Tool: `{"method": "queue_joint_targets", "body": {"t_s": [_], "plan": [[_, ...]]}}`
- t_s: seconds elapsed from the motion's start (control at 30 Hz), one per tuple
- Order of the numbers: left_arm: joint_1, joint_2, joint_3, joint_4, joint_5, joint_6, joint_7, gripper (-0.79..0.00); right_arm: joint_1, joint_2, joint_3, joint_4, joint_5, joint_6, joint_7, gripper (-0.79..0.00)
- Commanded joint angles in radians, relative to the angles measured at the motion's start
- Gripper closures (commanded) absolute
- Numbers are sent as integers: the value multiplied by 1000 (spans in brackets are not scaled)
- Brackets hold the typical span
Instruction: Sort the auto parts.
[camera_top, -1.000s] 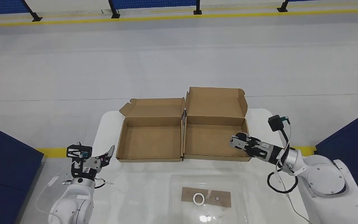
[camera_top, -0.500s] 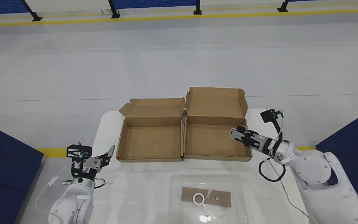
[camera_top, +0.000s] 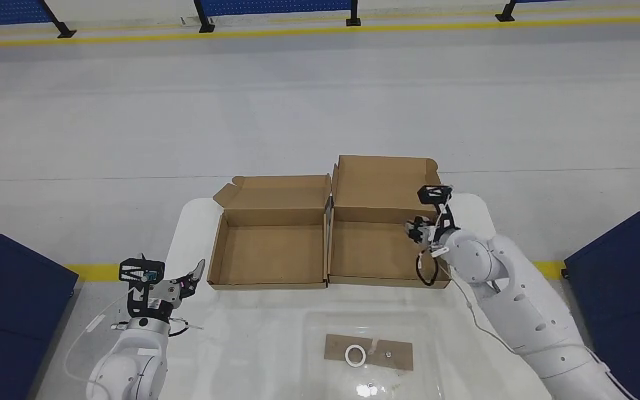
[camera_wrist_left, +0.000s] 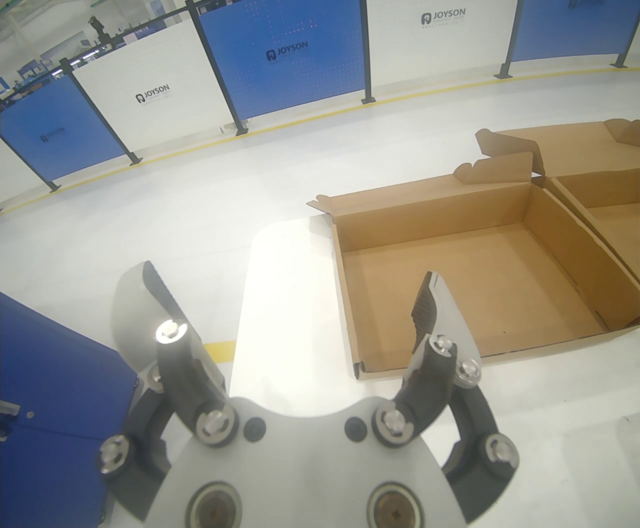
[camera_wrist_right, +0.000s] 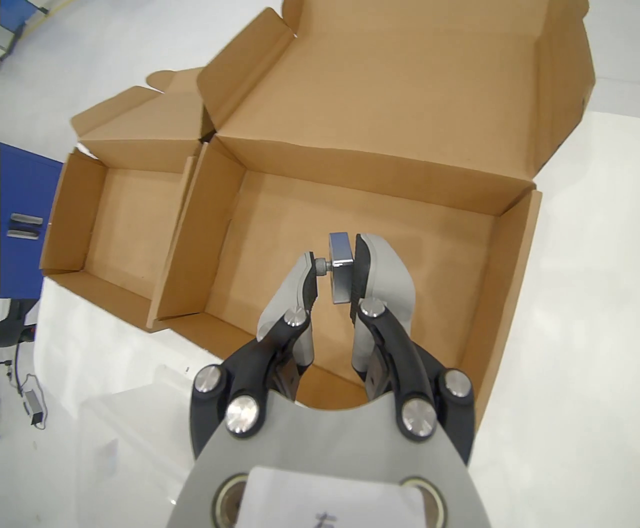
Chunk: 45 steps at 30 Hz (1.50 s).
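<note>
Bolt, small, metal, flat square head on a short stud: pinched crosswise in the right jaws, the stud tip against one pad and the head face against the other, hanging over the floor of the right box towards its far side, apparently clear of the cardboard. Hazard one: the hold is narrow and rests on the stud's end, so the bolt could pivot or slip out under a jolt. Hazard two: released from this height, it may bounce or roll on the bare floor, though the walls look tall enough to keep it in. Hazard three: the jaws are close to the right wall in the top view, and lowering further could catch the rim and shove the box, which touches the left box and would push it as well. Hazard four: nothing seen marks which box takes which part, so a wrong-box drop cannot be ruled out. Left jaws: spread wide, holding nothing, at the left edge of the counter near the left box's front corner, no present threat. Remaining stock: white ring and a tiny item beside it on a cardboard slip at the counter's front, well apart from both boxes.
</note>
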Motion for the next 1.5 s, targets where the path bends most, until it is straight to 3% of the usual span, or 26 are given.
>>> {"method": "queue_joint_targets", "body": {"t_s": [0.0,0.47,0.77,1.1,1.47], "plan": [[0,0,0,0,0,0,0,-785,16,-8,-23,28,-4,-10,-7,0],[0,0,0,0,0,0,0,-785,11,-11,-26,48,0,-27,-38,0],[0,0,0,0,0,0,0,-785,36,-30,-91,37,-164,192,62,0],[0,0,0,0,0,0,0,-785,114,-73,-170,158,-171,265,161,0],[0,0,0,0,0,0,0,-785,159,-114,-218,255,-160,294,155,0]]}}
